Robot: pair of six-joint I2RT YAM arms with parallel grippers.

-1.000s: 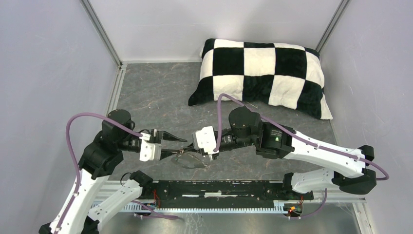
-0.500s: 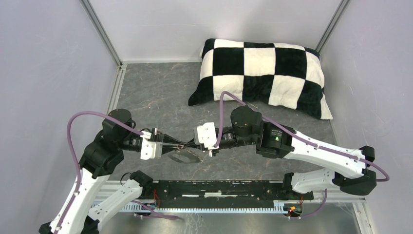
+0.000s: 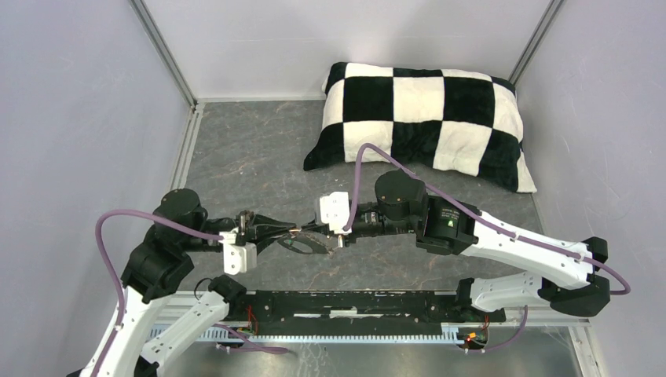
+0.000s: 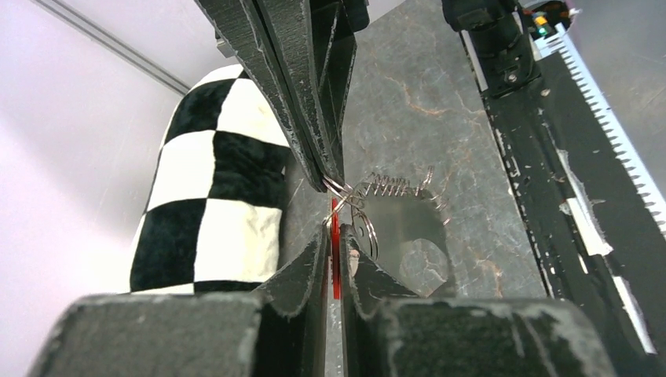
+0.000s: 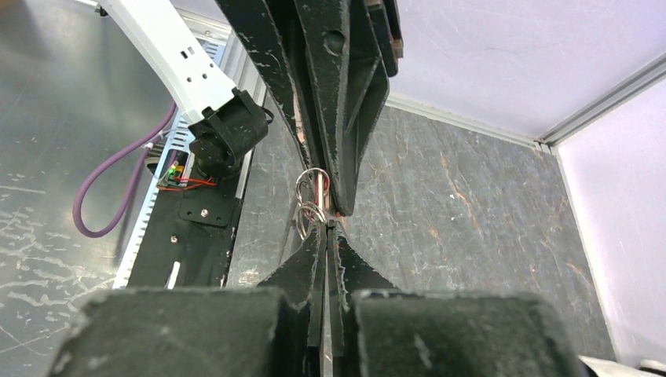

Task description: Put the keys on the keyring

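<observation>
My two grippers meet tip to tip just above the table in the top view. My left gripper [image 3: 292, 232] [image 4: 335, 236] is shut on the red key [image 4: 335, 271], which shows as a thin red strip between its fingers. My right gripper [image 3: 312, 233] [image 5: 326, 228] is shut on the thin grey wire of the keyring [image 3: 308, 247] [image 4: 389, 187], which hangs below the tips. Small metal rings [image 5: 312, 184] sit right at the meeting point. The green key is hidden.
A black-and-white checkered pillow [image 3: 424, 118] [image 4: 212, 181] lies at the back right. A black rail [image 3: 353, 302] runs along the table's near edge. Grey walls close in the left, back and right sides.
My right gripper has stayed about where it was, at the left gripper's tips. My left arm has sunk lower. The keyring has stayed about where it was.
</observation>
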